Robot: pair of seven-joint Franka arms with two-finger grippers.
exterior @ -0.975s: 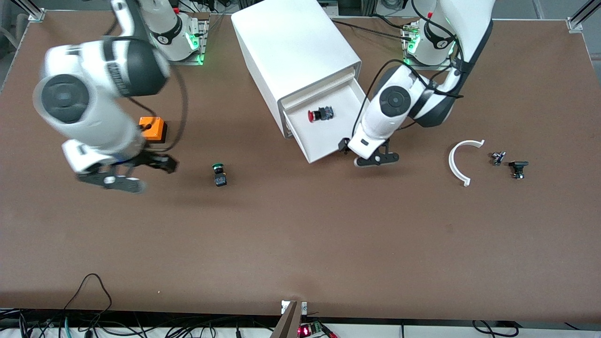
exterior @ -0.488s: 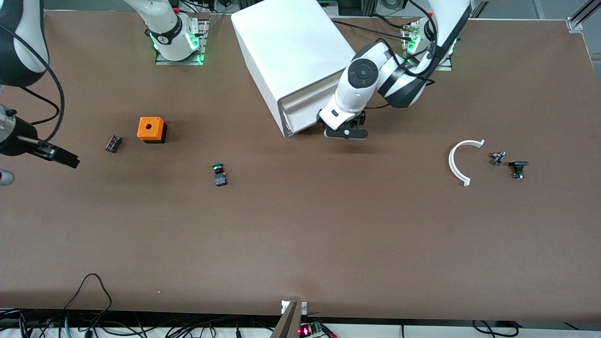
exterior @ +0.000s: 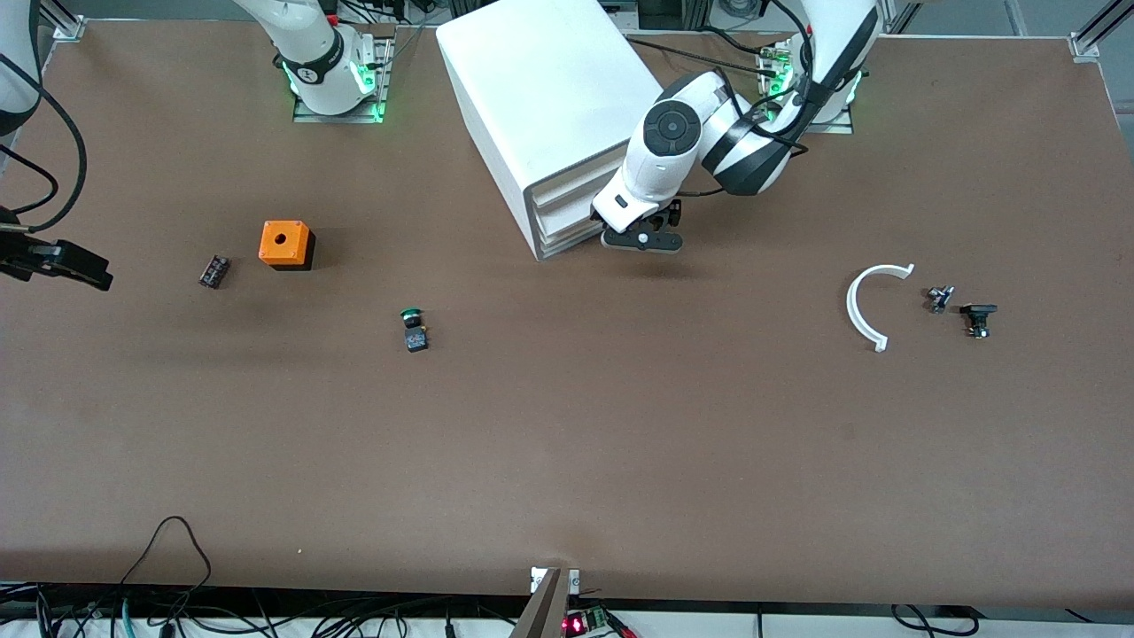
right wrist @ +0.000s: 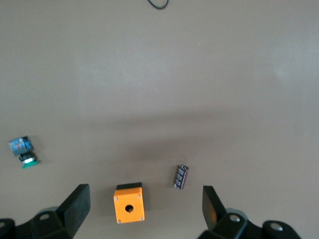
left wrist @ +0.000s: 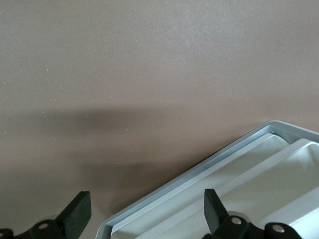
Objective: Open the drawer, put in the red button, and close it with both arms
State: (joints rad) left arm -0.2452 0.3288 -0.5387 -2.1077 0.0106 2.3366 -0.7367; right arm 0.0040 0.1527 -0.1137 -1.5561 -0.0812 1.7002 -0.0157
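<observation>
The white cabinet [exterior: 549, 89] stands at the back middle of the table. Its middle drawer [exterior: 567, 221] is pushed in, flush with the other two. The red button is hidden from view. My left gripper [exterior: 640, 240] is open and empty, right at the cabinet's front, at the corner toward the left arm's end. In the left wrist view the left gripper [left wrist: 145, 199] straddles the cabinet's grey-white front edge [left wrist: 199, 174]. My right gripper [exterior: 75, 266] is open and empty, up over the table's edge at the right arm's end; in the right wrist view the right gripper [right wrist: 144, 191] holds nothing.
An orange box [exterior: 285, 245] with a hole, a small black part [exterior: 213, 270] and a green-capped button [exterior: 412, 326] lie toward the right arm's end. A white curved piece [exterior: 864, 306] and small dark parts [exterior: 977, 317] lie toward the left arm's end.
The left gripper pushed the middle drawer from open to fully in, hiding the red button. The right arm swung away toward its end of the table.
</observation>
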